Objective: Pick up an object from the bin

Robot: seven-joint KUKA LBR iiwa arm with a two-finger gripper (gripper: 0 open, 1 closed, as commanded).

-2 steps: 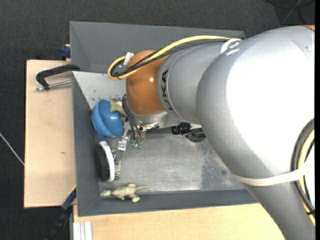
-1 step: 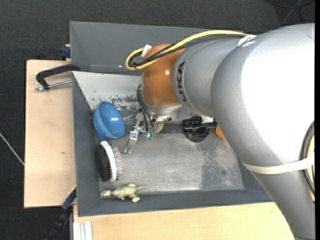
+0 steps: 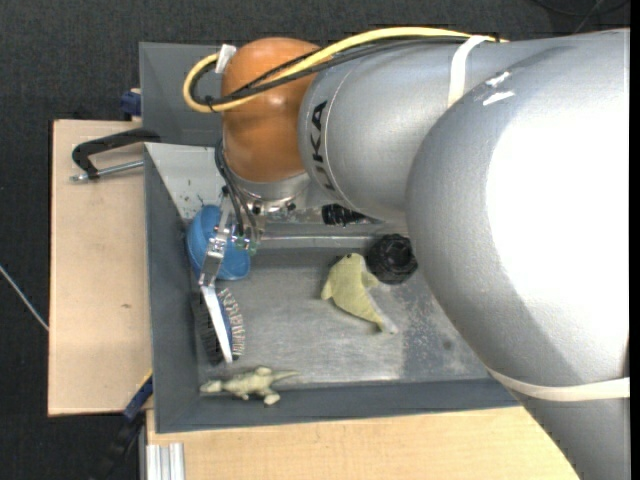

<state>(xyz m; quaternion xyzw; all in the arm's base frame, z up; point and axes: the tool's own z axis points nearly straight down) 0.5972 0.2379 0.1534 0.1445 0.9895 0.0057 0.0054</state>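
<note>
Surroundings: light wooden board is lying along the left and near sides of the grey metal bin (image 3: 300, 353), with dark carpet beyond, and the big silver arm (image 3: 500, 198) is reaching in from the right and hanging over much of the bin's right half.
Tool: the tool (image 3: 222, 248) is hanging under the orange wrist cover (image 3: 262, 108), low at the bin's left side and close against a blue rounded thing (image 3: 199, 240). I am not able to tell whether it is released or clenched.
Task's thing: the blue rounded thing, perhaps a small cup or ball, is lying near the left wall towards the far end, and the tool is partly hiding it.
Step in hand: I am judging this to be the approach or the closing on the blue thing, which seems to be sitting low in the bin rather than being lifted.
Next move: it is calling for a firm grip round the blue thing and then a straight rise clear of the wall.
Around: a brush (image 3: 215, 328) with dark bristles is lying just below the tool. A pale toy lizard (image 3: 245, 384) is lying along the near wall. A yellow-green toy sea animal and a black round thing (image 3: 390, 258) are sitting mid-bin, close to each other.
In the way: the left wall is crowding the blue thing, and the brush's upper end may be catching the tool.
</note>
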